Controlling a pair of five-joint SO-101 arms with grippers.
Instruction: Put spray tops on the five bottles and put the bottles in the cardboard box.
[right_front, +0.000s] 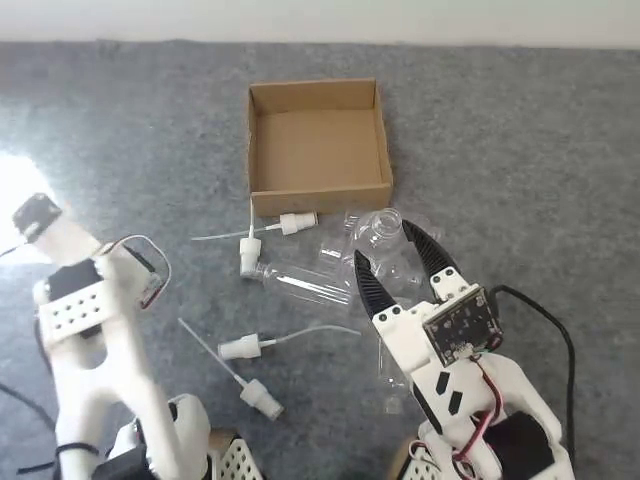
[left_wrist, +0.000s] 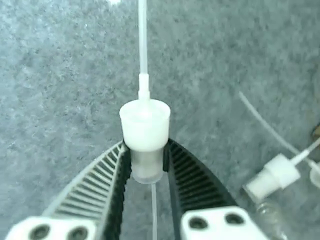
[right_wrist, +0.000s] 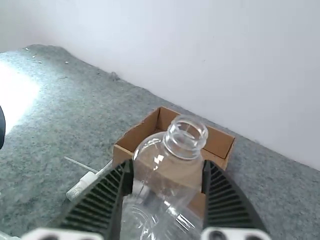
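Note:
My left gripper (left_wrist: 146, 150) is shut on a white spray top (left_wrist: 145, 125), whose thin dip tube points away over the carpet. The left arm (right_front: 75, 300) stands raised at the table's left side. My right gripper (right_front: 385, 242) is shut on a clear plastic bottle (right_front: 386, 222), open neck up and tilted toward the cardboard box (right_front: 318, 190). In the right wrist view that bottle (right_wrist: 175, 160) sits between the fingers (right_wrist: 100, 200), with the box (right_wrist: 220, 142) behind it. The box looks empty.
Loose spray tops lie on the carpet near the box front (right_front: 292, 222), at the middle (right_front: 243, 348) and nearer me (right_front: 262, 398). A clear bottle (right_front: 305, 285) lies on its side with a white top (right_front: 249, 258) at its neck. More clear bottles lie around the right gripper (right_front: 395, 375).

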